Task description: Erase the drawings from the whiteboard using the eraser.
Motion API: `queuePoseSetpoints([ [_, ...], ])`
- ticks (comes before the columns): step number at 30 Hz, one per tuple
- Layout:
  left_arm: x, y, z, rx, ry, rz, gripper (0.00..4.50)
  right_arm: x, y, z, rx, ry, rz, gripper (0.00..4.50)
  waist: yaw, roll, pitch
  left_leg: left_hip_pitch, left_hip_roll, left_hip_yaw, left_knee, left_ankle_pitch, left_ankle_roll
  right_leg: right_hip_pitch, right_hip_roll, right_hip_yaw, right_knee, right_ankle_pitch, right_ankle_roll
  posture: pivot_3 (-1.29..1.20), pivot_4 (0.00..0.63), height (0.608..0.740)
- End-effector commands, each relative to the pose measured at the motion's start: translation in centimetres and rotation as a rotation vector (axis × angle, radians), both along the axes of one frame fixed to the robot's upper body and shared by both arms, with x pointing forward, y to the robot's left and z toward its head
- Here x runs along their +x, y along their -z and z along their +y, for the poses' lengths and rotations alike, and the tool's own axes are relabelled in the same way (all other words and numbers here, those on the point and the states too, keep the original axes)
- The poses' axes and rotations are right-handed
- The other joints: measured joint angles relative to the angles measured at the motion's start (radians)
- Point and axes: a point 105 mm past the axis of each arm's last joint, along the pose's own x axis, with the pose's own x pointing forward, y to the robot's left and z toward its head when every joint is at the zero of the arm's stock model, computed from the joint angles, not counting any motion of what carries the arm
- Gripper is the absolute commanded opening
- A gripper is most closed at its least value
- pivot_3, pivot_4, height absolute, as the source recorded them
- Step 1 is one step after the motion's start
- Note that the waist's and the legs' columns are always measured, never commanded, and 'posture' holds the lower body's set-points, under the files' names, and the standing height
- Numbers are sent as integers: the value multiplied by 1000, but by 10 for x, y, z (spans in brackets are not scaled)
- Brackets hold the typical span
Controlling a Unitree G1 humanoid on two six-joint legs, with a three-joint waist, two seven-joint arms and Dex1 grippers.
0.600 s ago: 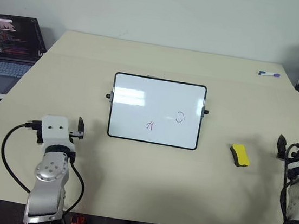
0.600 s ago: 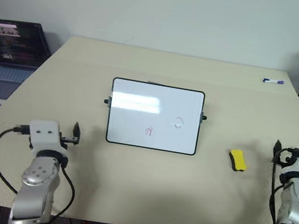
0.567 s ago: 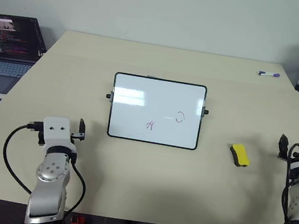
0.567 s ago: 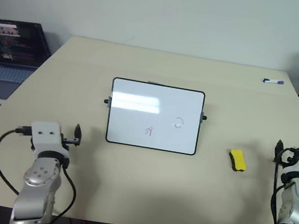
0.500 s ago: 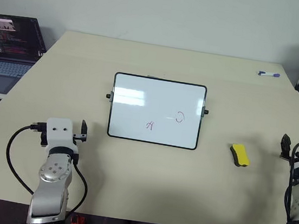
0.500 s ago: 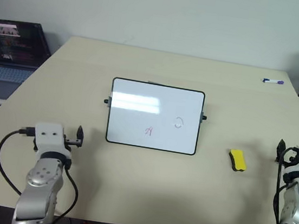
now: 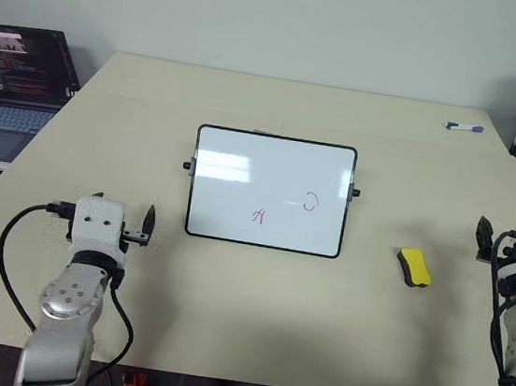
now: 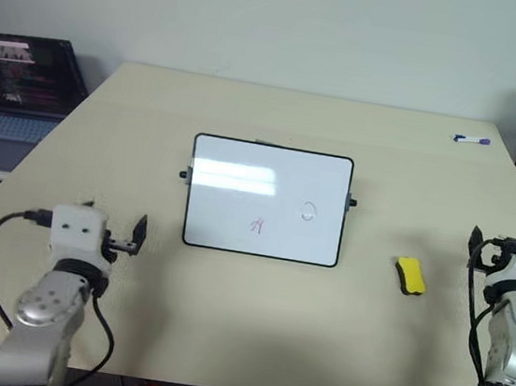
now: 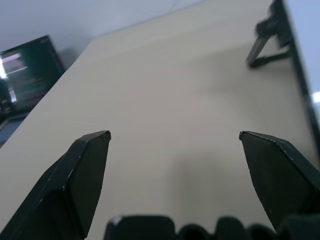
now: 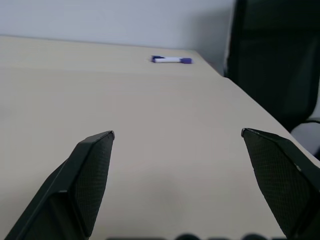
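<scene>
You have a pale beige table (image 7: 254,305) with a smooth matte top in front of a plain light wall.

Your left gripper (image 9: 175,137) sits low over the near left part of the table, just left of the whiteboard's lower left corner and apart from it. Its 2 black fingers (image 9: 80,170) are flat wedge-shaped blades, and they stand wide apart with nothing between them. Your right gripper (image 10: 177,135) is at the near right edge, right of the eraser and clear of it. Its fingers (image 10: 85,175) have a fine pebbled texture, and they too are spread wide with only bare table between them.

The eraser (image 7: 414,267), a small yellow oblong block with rounded ends, lies flat on the table between the whiteboard and your right gripper, touching neither.

The whiteboard (image 7: 270,192) is in the middle of the table, a glossy white rectangle in a thin dark frame with rounded corners and 1 small black knob on each side. The drawings (image 7: 284,210) are in its lower right half: a red H-like mark (image 7: 259,216) and, up and to the right, a purple C-like loop (image 7: 311,201).

A white marker with a purple cap (image 7: 463,128) lies at the far right corner of the table. An open laptop (image 7: 12,87) with a lit screen sits beyond the table's left edge.
</scene>
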Motion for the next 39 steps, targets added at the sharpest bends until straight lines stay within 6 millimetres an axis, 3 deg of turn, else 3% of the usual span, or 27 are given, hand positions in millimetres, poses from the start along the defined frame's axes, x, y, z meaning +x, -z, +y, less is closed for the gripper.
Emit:
queuePoseSetpoints([
  [1, 8, -65, -28, 38, 285, -117, 4500, -9, -21, 43, -38, -203, 26, 4455, 5, 1, 0, 0, 0, -1, 0, 0, 0, 0, 0, -1, 0, 0, 0, 0, 150, 740],
  [3, 16, -86, -50, 63, 482, -90, 4500, -20, -26, 60, -48, -277, 74, 4455, 13, 3, 2, -1, -1, -2, 1, 0, 0, 0, 0, -2, 0, 0, 0, 0, 150, 740],
  [5, 18, -93, -61, 82, 621, -31, 4500, -32, -28, 73, -41, -308, 106, 4455, 11, 3, 1, -2, -2, -1, 1, 0, 0, 0, 0, -1, -1, 0, 0, 0, 150, 740],
  [7, 10, -87, -93, 119, 840, 82, 4500, -46, -29, 83, 16, -361, 146, 4455, 5, 3, 1, -2, -2, 0, 1, 0, 0, 0, 0, 0, -3, 0, 2, 0, 150, 740],
  [10, -6, -78, -118, 169, 1077, 213, 4500, -60, -20, 104, 30, -438, 227, 4455, -2, 3, 2, -3, -2, 0, 0, -1, 0, 0, 0, 0, -5, -1, 3, 0, 150, 740],
  [14, -19, -65, -148, 249, 1348, 315, 4500, -62, -8, 107, 33, -358, 315, 4455, -4, 2, 3, -3, -1, -1, 0, -1, -1, 0, 1, -1, -4, -1, 3, 0, 150, 740],
  [19, -21, -55, -189, 309, 1598, 316, 4500, -49, 6, 99, 43, -236, 348, 4455, 0, 2, 3, -2, -3, -1, 1, -1, 0, 0, 4, -1, -3, -1, 3, 0, 150, 740],
  [23, -16, -51, -211, 355, 1683, 282, 4500, -37, 11, 92, 45, -189, 322, 4455, -1, 2, 3, -7, -4, -1, 2, -1, 1, -2, 4, 0, -5, -1, 4, 0, 150, 740],
  [27, -14, -49, -223, 350, 1709, 259, 4500, -37, 25, 78, 32, -154, 355, 4455, 0, 2, 3, -13, -4, -2, 2, -1, 1, -7, 4, 0, -5, -1, 3, 0, 150, 740],
  [32, -17, -45, -226, 345, 1731, 264, 4500, -41, 43, 71, 49, -162, 406, 4455, -1, 2, 3, -15, -4, -2, 2, -2, 2, -9, 4, 0, -4, 0, 1, 0, 150, 740],
  [39, -17, -44, -224, 349, 1726, 273, 4500, -41, 48, 78, 77, -192, 412, 4455, -2, 3, 3, -13, -4, -2, 4, -1, 2, -9, 4, 0, 0, -2, 5, 0, 150, 740],
])
